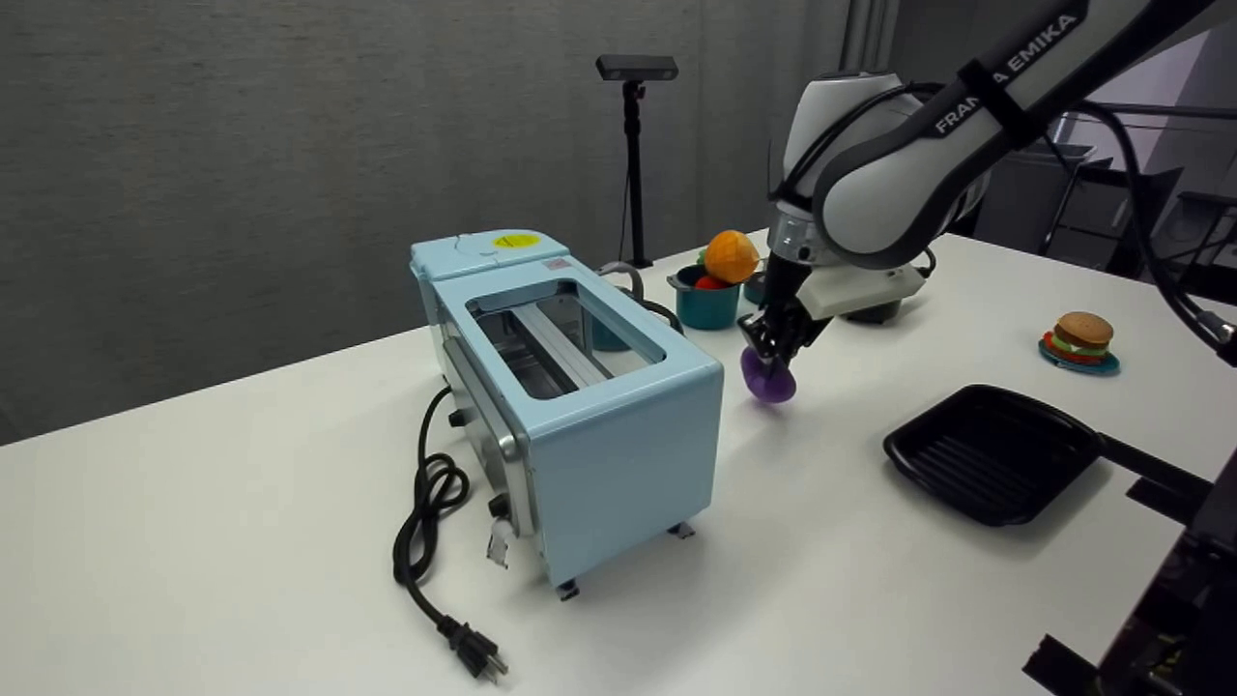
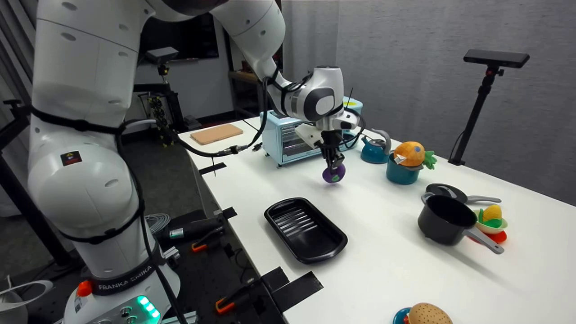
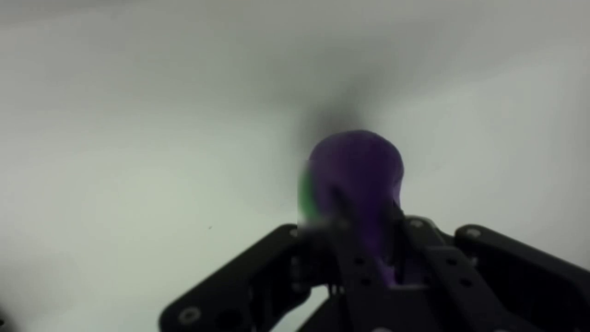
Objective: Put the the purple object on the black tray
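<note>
Carry in hand: the grasp looks made, so I judge the transfer to be the current step; the purple toy vegetable (image 1: 770, 385) is held by the gripper (image 2: 334, 165) and not yet on the ridged black tray (image 2: 310, 236).
Next move: this likely calls for a lift that clears the tray's raised rim, a swing away from the light blue toaster oven (image 1: 623, 464), a lowering over the ridges, then a gentle release.
Gripper: pinching the purple toy vegetable, jaws drawn in on its upper part and parted only by what sits between them; blur in the wrist view hides just how each side bears on it.
Purple toy vegetable: rounded end downward, with a green patch on its side, so perhaps an eggplant; in both exterior views it is near the toaster oven and well apart from the tray.
Gap above the white table (image 1: 242, 541): in the wrist view a soft shadow (image 3: 334, 120) lies beyond the toy, hinting that it hangs just above the surface, but whether it touches I cannot tell.
Ridged black tray: flat on the table, ridges upward.
</note>
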